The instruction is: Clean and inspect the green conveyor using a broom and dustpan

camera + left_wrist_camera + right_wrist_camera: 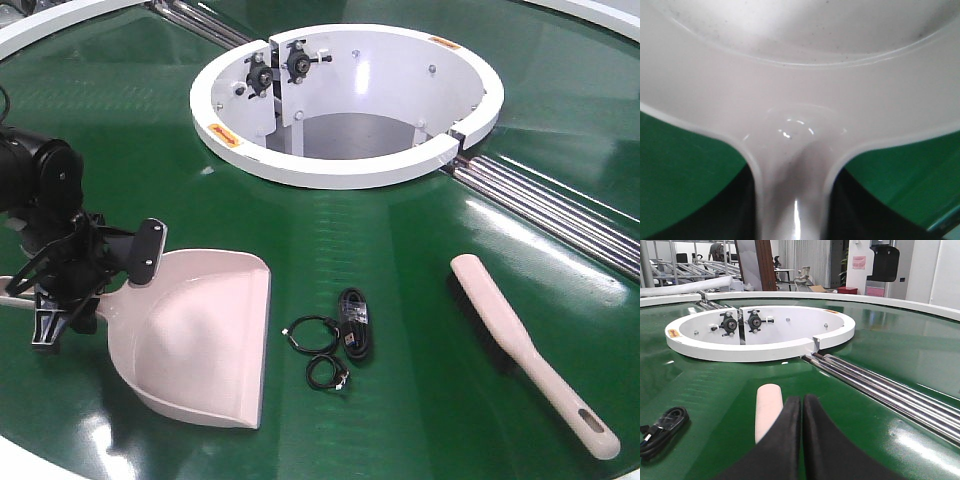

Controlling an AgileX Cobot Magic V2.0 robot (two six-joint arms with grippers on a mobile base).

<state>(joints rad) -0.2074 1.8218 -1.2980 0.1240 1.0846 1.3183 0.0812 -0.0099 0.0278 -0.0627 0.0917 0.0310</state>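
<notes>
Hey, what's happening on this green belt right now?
The left pincer straddles the handle of the dustpan on the green conveyor; whether it is clamped is unclear. The broom lies flat to the right, with the right pincer shut and empty close to it. Black cables lie between the tools.

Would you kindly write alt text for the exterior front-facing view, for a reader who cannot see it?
The black left gripper straddles the handle of a beige dustpan lying on the green conveyor. Black cables lie beside it, the broom farther right, and the white ring opening sits behind them.
</notes>
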